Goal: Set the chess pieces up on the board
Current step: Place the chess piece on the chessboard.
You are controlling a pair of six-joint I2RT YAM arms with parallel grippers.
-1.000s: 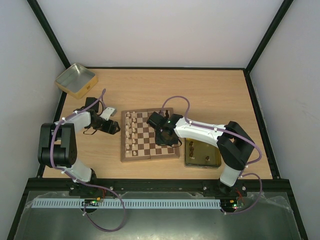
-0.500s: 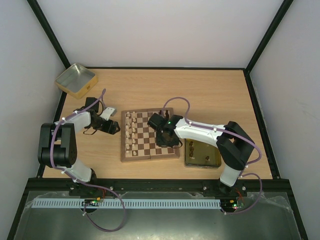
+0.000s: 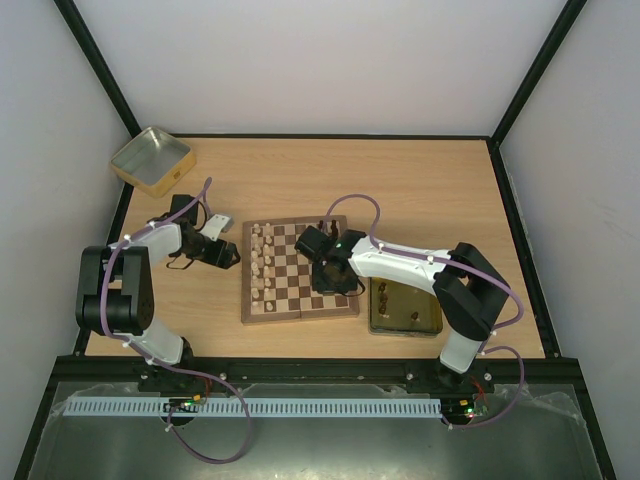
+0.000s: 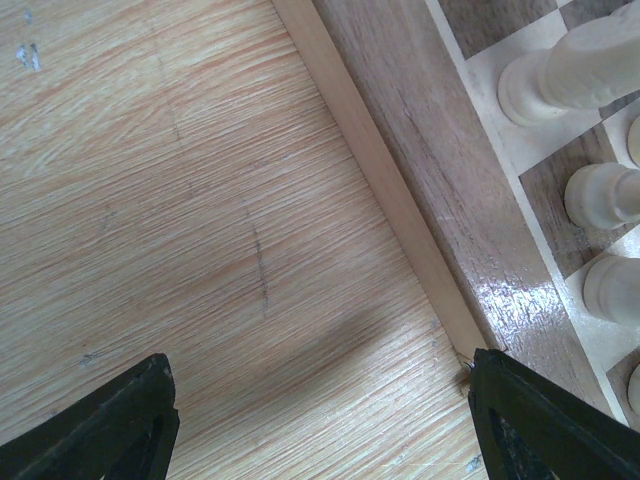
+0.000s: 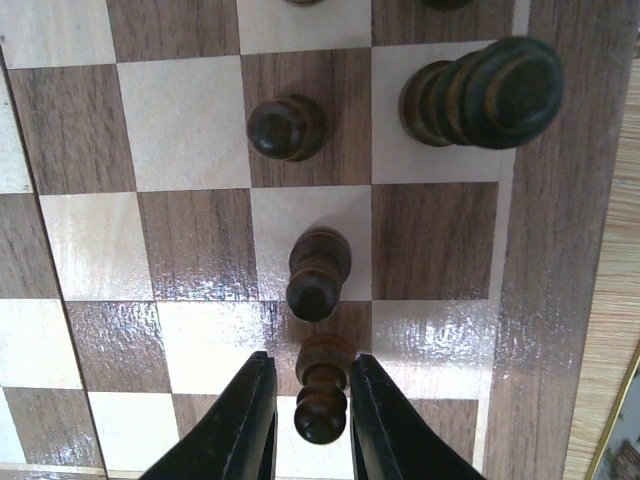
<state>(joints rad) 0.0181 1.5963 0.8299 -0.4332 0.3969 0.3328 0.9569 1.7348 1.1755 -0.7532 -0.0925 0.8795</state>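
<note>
1. Right gripper [image 5: 312,368] hangs over the board [image 5: 535,250] near its right-hand rim. Its two black fingers [image 5: 255,410] stand narrowly parted on either side of a dark pawn [image 5: 322,395].
2. A sliver of board shows between one finger and that pawn. The other finger sits so close that contact cannot be judged, so it is unclear whether the pawn is gripped or merely flanked.
3. The pawn's base shows beyond its head, and the finger roots are cut off by the frame's lower edge.
4. Ahead of the fingers stand a second dark pawn [image 5: 317,272], a third dark pawn [image 5: 285,127] and a tall dark piece [image 5: 485,92] on the outermost file. More pieces at the top edge are cropped to slivers.
5. In the overhead view the right arm covers the board's right files, hiding the dark men there.
6. Left gripper [image 4: 318,360] is spread wide with nothing between its tips, low over the table [image 4: 150,200] just beside the board's left rim.
7. Pale pieces [image 3: 262,262] line the two left files. In the left wrist view only five show, all cut off.
8. A gold tin [image 3: 405,325] lies just right of the board and holds a few small dark pieces [image 3: 384,292] too tiny to identify.
</note>
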